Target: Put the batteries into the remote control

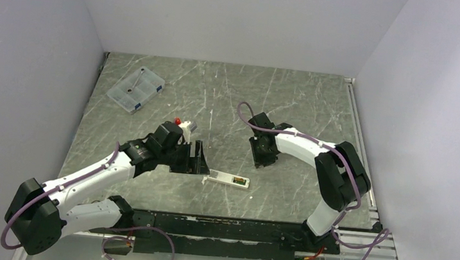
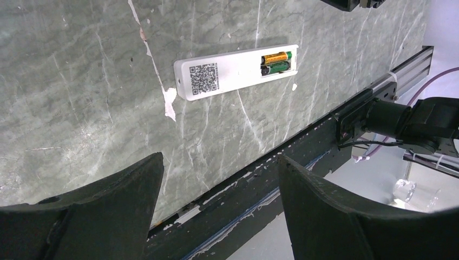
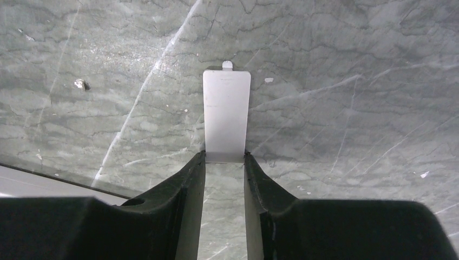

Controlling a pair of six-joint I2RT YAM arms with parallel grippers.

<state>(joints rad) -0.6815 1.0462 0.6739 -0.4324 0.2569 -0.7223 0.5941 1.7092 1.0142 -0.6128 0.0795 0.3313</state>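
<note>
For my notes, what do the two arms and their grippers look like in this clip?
The left arm and right arm both have white link shells with black joints and bases. A thin purple cable loops along each. The left gripper and right gripper carry matte black, curved, tapering fingers. I see no markings on them.
</note>
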